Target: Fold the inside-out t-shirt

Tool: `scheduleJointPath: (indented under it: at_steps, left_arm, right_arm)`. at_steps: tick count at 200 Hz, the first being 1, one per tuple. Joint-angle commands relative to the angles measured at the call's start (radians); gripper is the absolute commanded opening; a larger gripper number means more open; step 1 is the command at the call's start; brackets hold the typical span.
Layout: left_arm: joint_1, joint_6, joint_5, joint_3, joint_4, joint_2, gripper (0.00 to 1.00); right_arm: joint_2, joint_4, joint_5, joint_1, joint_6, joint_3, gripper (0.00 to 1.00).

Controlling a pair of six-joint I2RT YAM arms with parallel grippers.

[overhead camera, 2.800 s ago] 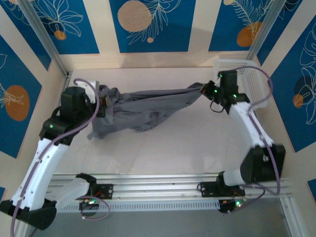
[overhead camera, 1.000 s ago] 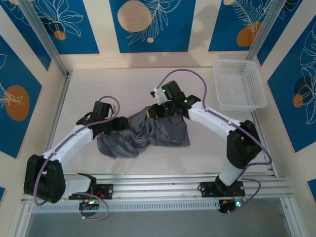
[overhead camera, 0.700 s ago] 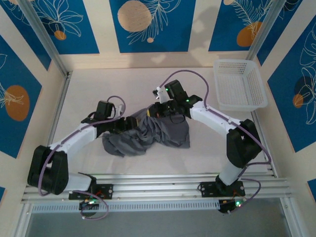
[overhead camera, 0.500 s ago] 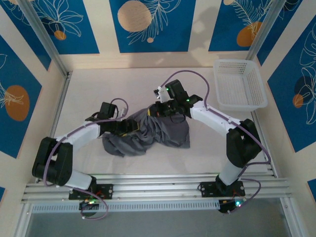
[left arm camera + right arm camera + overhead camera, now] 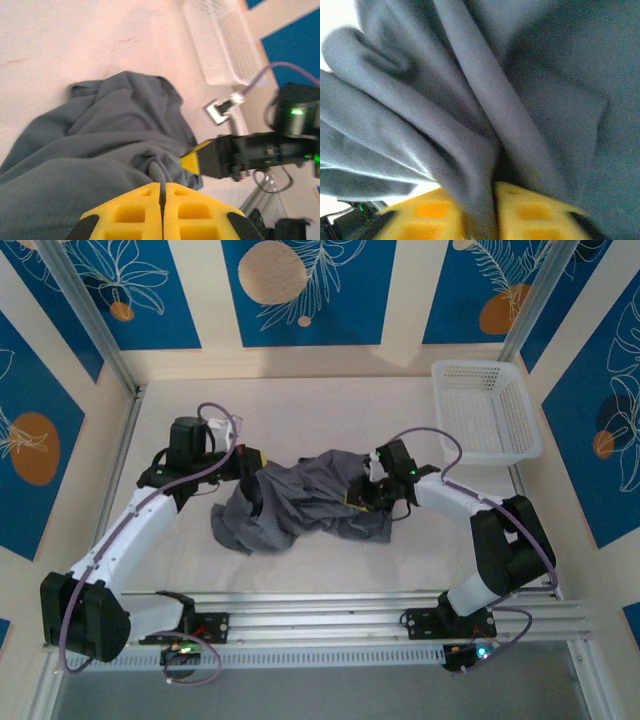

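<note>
t-shirt point(image 5: 300, 508): plain slate-grey | basket point(image 5: 487, 415): white mesh | wall panels point(image 5: 345, 300): blue

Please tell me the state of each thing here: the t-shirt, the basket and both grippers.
t-shirt: crumpled in a heap on the table, not folded, gripped at one end.
basket: upright, empty, at the far right corner, apart from the t-shirt.
left gripper: shut, a thin bit of t-shirt pinched between its fingers.
right gripper: opening, a thick fold of the t-shirt still between its fingers.

Rumpled grey t-shirt point(image 5: 535, 95), one fold between the right tool's point(image 5: 480, 202) yellow fingers point(image 5: 427, 209).
</note>
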Motion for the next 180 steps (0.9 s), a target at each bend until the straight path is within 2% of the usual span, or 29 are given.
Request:
scheduleJointPath:
  at_steps: [1, 8, 23, 39, 55, 74, 89, 98, 108, 158, 166, 180]
  left_arm:
    - [0.004, 0.095, 0.137, 0.006, -0.032, 0.015, 0.0]
    - [0.002, 0.11, 0.158, 0.008, -0.034, 0.016, 0.0]
    - [0.002, 0.146, 0.185, 0.021, -0.052, 0.013, 0.0]
    - [0.001, 0.184, 0.191, 0.047, -0.09, 0.017, 0.0]
    - [0.001, 0.198, 0.168, 0.062, -0.122, 0.011, 0.0]
    - [0.001, 0.196, 0.156, 0.06, -0.127, 0.004, 0.0]
    - [0.001, 0.189, 0.147, 0.053, -0.127, -0.001, 0.0]
    - [0.0, 0.187, 0.143, 0.05, -0.125, -0.004, 0.0]
    - [0.001, 0.185, 0.145, 0.047, -0.125, -0.006, 0.0]
    - [0.001, 0.19, 0.143, 0.045, -0.133, -0.004, 0.0]
    - [0.001, 0.192, 0.142, 0.044, -0.132, -0.001, 0.0]
    - [0.0, 0.194, 0.127, 0.045, -0.139, 0.0, 0.0]
  right_arm:
    - [-0.112, 0.035, 0.045, 0.056, -0.039, 0.012, 0.51]
    - [-0.138, 0.036, 0.111, 0.088, -0.082, 0.027, 0.59]
    - [-0.169, 0.086, 0.205, 0.151, -0.216, 0.051, 0.67]
    - [-0.152, 0.138, 0.256, 0.193, -0.358, 0.087, 0.68]
    - [-0.09, 0.131, 0.233, 0.203, -0.469, 0.155, 0.68]
    - [0.001, 0.078, 0.146, 0.213, -0.581, 0.242, 0.67]
    - [0.079, 0.039, 0.1, 0.208, -0.607, 0.299, 0.67]
    - [0.121, 0.019, 0.134, 0.202, -0.588, 0.334, 0.66]
    - [0.169, -0.008, 0.171, 0.192, -0.569, 0.374, 0.64]
    - [0.299, 0.001, 0.083, 0.187, -0.554, 0.434, 0.55]
    - [0.314, -0.012, 0.071, 0.189, -0.547, 0.448, 0.48]
    - [0.319, -0.032, 0.046, 0.186, -0.524, 0.464, 0.24]
